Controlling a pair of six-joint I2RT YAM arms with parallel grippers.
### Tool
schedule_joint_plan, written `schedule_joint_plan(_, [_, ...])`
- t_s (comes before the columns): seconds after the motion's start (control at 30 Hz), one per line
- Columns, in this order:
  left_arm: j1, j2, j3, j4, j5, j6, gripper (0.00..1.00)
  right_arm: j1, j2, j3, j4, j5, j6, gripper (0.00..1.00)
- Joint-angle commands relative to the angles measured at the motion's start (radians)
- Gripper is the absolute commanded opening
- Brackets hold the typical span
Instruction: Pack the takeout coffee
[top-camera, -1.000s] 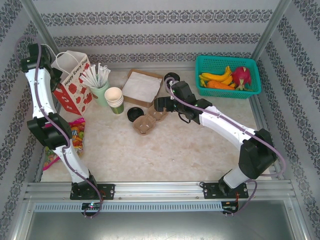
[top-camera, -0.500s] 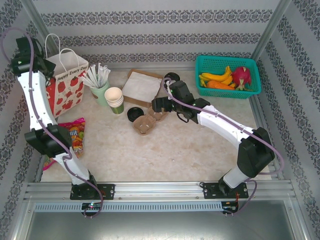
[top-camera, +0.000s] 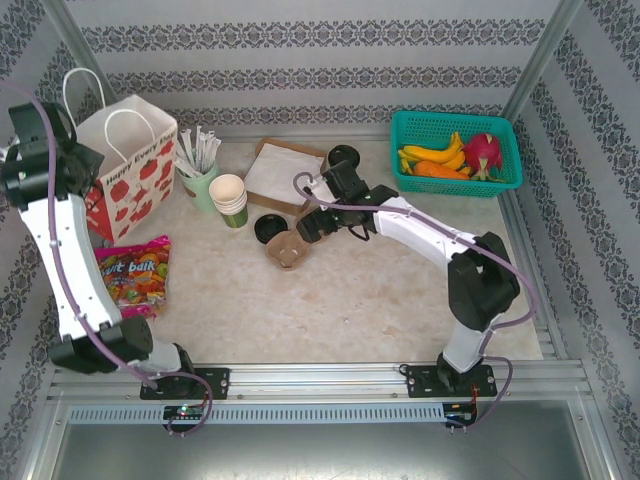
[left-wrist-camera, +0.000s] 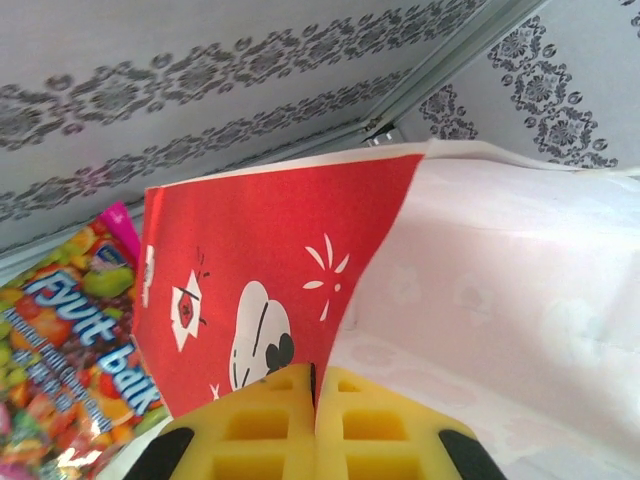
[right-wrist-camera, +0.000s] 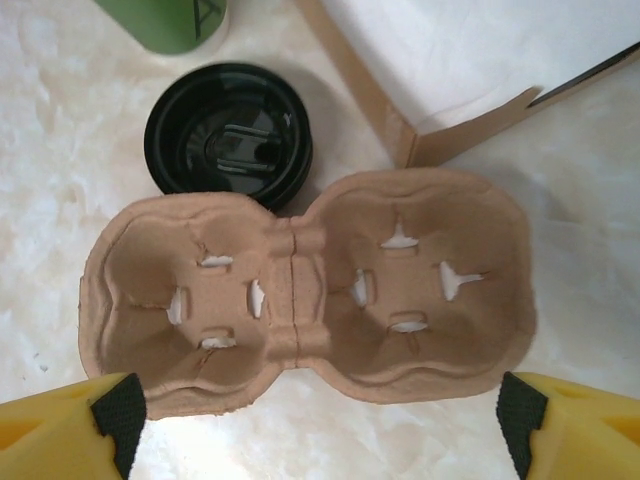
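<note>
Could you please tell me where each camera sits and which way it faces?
Top external: above and behind the bases, looking down on the table; left arm and right arm show.
Left wrist: on the left arm, facing the bag, candy beside it; the left gripper is shut on the bag's edge.
Right wrist: on the right arm, looking straight down at the carrier and black lid; the right gripper, open, at the bottom edge.
Shared: top and right wrist both show carrier and lid.
</note>
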Motion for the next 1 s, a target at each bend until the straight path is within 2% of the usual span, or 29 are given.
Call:
schedule_joint_plan(0.0, [0.014, -0.106, -0.07, -0.073, -0.047, 0.044, 0.0, 0.015, 0.056, 0.058, -0.084, -0.057, -0.024, 0.89])
schedule_joint_plan(0.2, [0.014, -0.255, -0.182, -0.152, -0.024, 0.058, 0.0, 0.021, 0.164, 0.149, -0.153, -0.05, 0.017, 0.66])
schedule_joint_plan(0.5, [0.013, -0.338, -0.308, -0.224, 0.142, 0.086, 0.0, 0.049, 0.338, 0.322, -0.285, 0.031, -0.041, 0.6])
schedule_joint_plan(0.67, [0.012, -0.376, -0.414, -0.169, 0.308, 0.088, 0.0, 0.061, 0.403, 0.402, -0.323, 0.07, -0.041, 0.57])
schedule_joint_plan(0.83, [0.01, -0.41, -0.519, -0.124, 0.414, 0.054, 0.0, 0.066, 0.451, 0.454, -0.348, 0.068, -0.03, 0.54])
schedule_joint_plan(0.97, [0.009, -0.43, -0.563, -0.111, 0.467, 0.056, 0.0, 0.069, 0.461, 0.465, -0.346, 0.061, -0.018, 0.43])
